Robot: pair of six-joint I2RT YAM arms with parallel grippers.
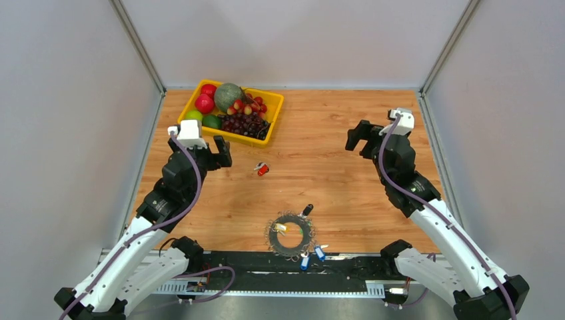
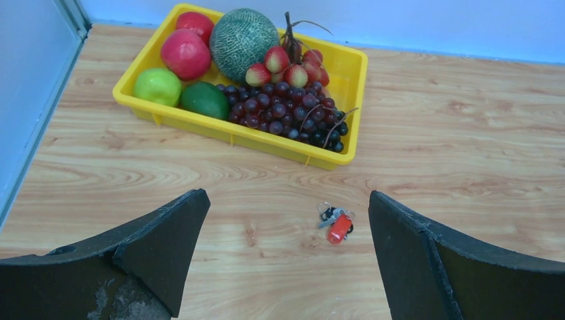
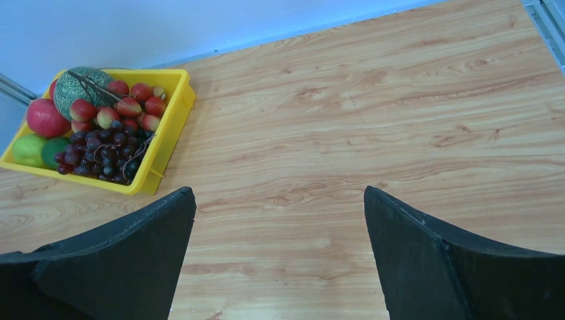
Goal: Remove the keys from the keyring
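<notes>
The keyring (image 1: 290,232), a broad dark grey ring, lies near the table's front edge. On or by it are a yellow-headed key (image 1: 282,227), a black-headed key (image 1: 307,210) and two blue-headed keys (image 1: 305,261). A red-headed key (image 1: 263,169) lies apart on the wood, also in the left wrist view (image 2: 338,228) between my fingers. My left gripper (image 1: 214,152) is open and empty, left of the red key. My right gripper (image 1: 360,138) is open and empty over bare wood at the right.
A yellow tray (image 1: 276,107) of fruit (melon, apples, grapes) stands at the back left, also in the left wrist view (image 2: 353,73) and the right wrist view (image 3: 180,93). Grey walls enclose the table on three sides. A black rail (image 1: 346,267) runs along the front edge.
</notes>
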